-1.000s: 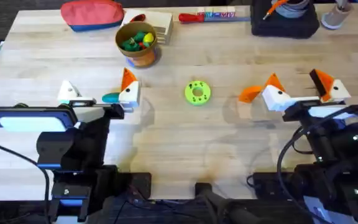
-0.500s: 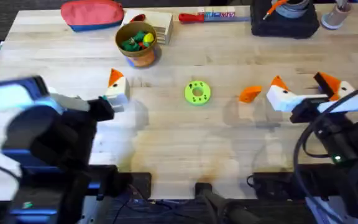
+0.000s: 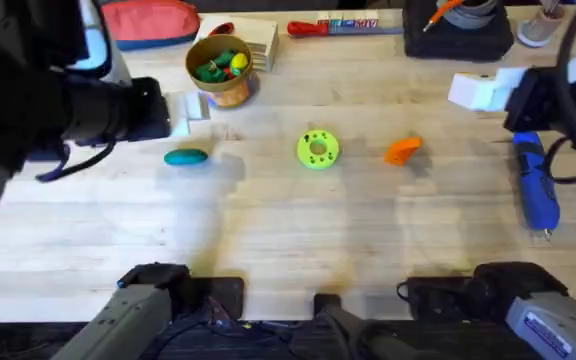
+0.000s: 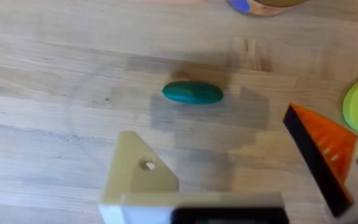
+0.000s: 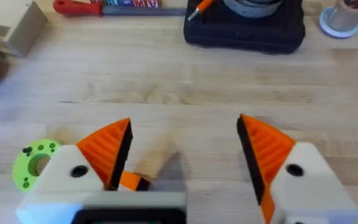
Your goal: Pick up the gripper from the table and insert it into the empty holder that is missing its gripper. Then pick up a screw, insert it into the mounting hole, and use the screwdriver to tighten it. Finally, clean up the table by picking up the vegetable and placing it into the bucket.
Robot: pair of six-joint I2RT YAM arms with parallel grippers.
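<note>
Pale wooden boards make up the counter [image 3: 288, 230], and the loose orange wedge [image 3: 402, 149] lies on it right of the middle, touched by nothing. In the right wrist view a sliver of that wedge [image 5: 133, 182] peeks out just under one of the right pincer's [image 5: 185, 155] two orange ribbed pads [image 5: 107, 149], which stand spread wide apart with bare wood between them. From overhead the right pincer [image 3: 480, 91] hangs high at the right side, above and beyond the wedge.

Close to that arm, nearer the front edge, the blue screwdriver [image 3: 534, 187] lies flat, its thin tip pointing toward the bases.

The left pincer [image 4: 229, 162] is also spread: one side carries an orange pad [image 4: 325, 149], while the other is a bare white holder [image 4: 138, 174] with an open screw hole. The teal vegetable [image 4: 192, 92] lies on the wood just ahead of those tips, between them and apart from both. Overhead, the vegetable [image 3: 185, 157] sits just in front of the dark left arm.

Past the left pincer stands the tan bucket [image 3: 218, 85] holding small coloured pieces. A lime-green disc [image 3: 317, 149] with holes rests midway between vegetable and wedge. A red pouch [image 3: 148, 22] and a red-handled tool [image 3: 313, 27] lie along the far edge.
</note>
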